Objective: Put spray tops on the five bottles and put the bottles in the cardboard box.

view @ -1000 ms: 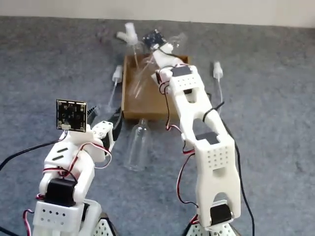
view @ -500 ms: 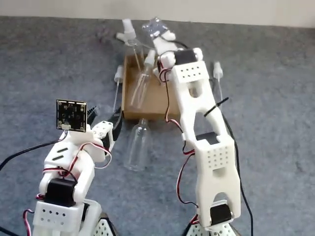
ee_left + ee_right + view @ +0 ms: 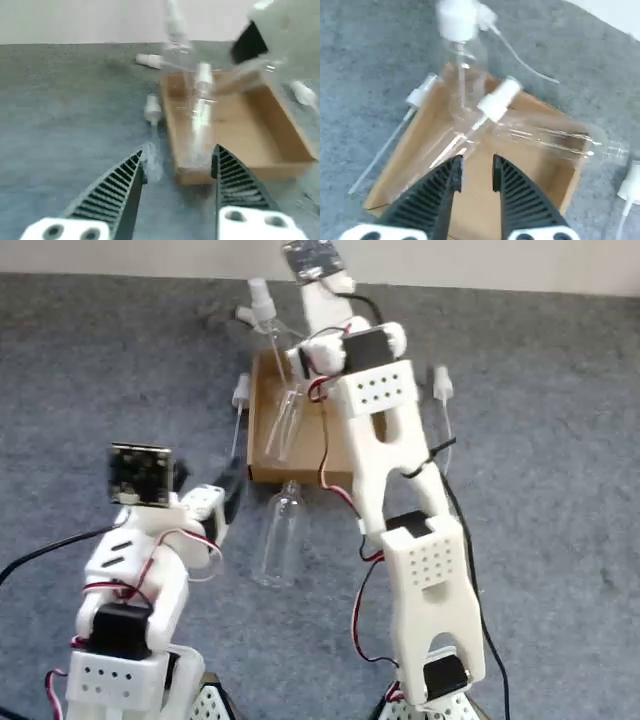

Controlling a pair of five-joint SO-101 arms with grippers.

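My right claw (image 3: 475, 165) hangs above the cardboard box (image 3: 550, 176), narrow and empty; my left claw (image 3: 180, 151) stands wide near 1 capless bottle (image 3: 277, 535).

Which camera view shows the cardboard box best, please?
The left wrist view: the cardboard box shows nearly whole. The high view has the right arm covering one side; the right wrist view's jaws hide part.

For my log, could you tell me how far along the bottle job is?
Done: a capped bottle sits in the cardboard box. In hand: nothing; left pincer and right pincer are open, empty. Left: an uncapped bottle on the carpet, loose spray tops beside the box.
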